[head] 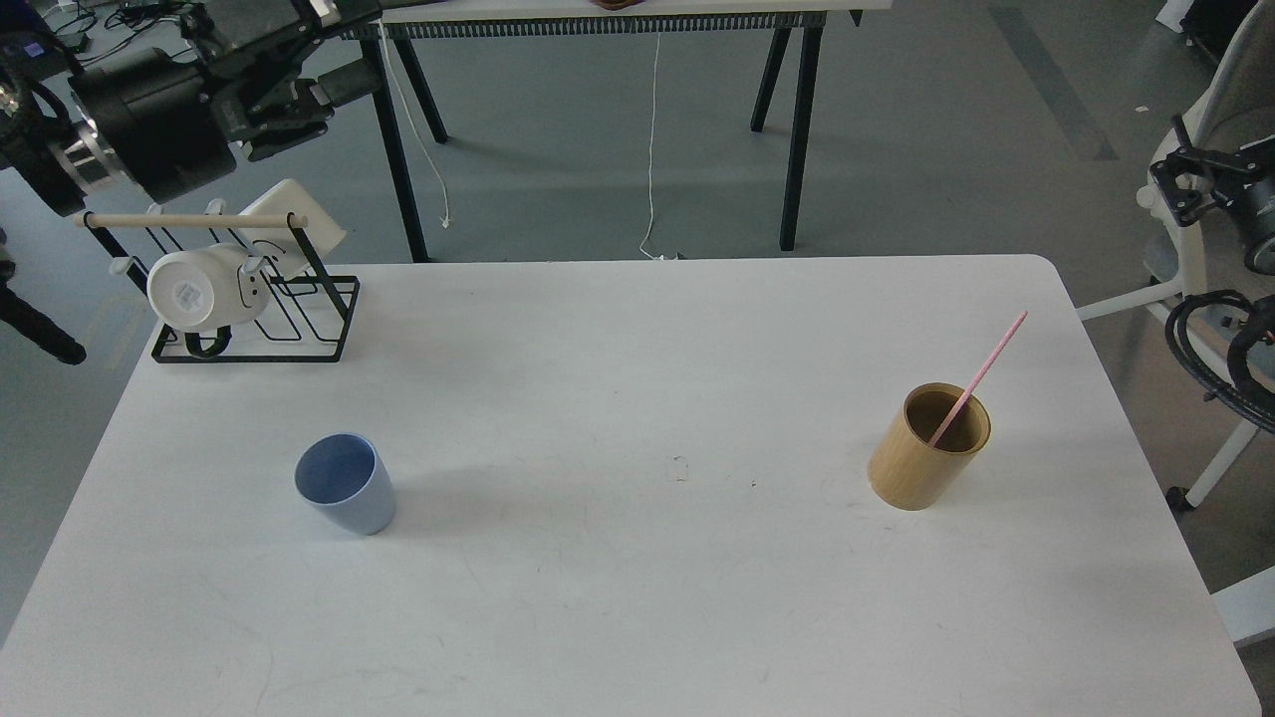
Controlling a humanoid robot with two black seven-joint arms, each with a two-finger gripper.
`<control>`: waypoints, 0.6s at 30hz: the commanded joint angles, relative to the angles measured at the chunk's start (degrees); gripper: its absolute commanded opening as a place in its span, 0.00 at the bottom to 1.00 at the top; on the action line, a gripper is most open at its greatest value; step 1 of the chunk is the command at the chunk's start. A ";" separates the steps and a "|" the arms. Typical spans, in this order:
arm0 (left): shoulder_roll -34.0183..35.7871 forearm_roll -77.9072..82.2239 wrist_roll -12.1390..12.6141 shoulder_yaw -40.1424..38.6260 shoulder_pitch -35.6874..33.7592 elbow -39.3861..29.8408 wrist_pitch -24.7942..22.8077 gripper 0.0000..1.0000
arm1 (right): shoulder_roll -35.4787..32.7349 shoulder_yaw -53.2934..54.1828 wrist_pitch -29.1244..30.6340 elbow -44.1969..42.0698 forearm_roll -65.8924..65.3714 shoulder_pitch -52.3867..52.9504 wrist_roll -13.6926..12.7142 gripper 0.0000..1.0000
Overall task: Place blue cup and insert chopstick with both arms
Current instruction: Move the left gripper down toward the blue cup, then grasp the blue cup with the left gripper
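The blue cup (345, 485) stands upright and empty on the left part of the white table (637, 597). The pink chopstick (982, 375) leans in the tan cylindrical holder (926, 448) on the right part of the table, its top pointing up and right. My left gripper (347, 48) is high at the back left, above the rack and far from the cup. It points right with its fingers apart and holds nothing. My right gripper (1181, 185) is off the table's right edge, small and dark, far from the holder.
A black wire rack (299, 329) with a pale wooden rod and a hanging white mug (204, 289) stands at the table's back left corner. A second table with black legs (792, 129) stands behind. A white chair (1210, 119) is at the right.
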 commanded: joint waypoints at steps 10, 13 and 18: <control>3.69 37.91 -3.14 10.51 4.92 -5.60 1.07 0.83 | -0.76 0.00 0.00 0.07 -0.06 -0.10 0.00 0.99; 3.69 44.84 -3.14 14.55 5.54 -5.34 5.10 0.83 | -0.76 -0.09 0.00 -0.02 0.03 -0.27 0.00 0.99; 2.64 55.14 -3.14 20.27 5.72 -0.08 10.30 0.75 | -0.84 0.09 0.00 -0.10 -0.06 -0.54 0.00 0.99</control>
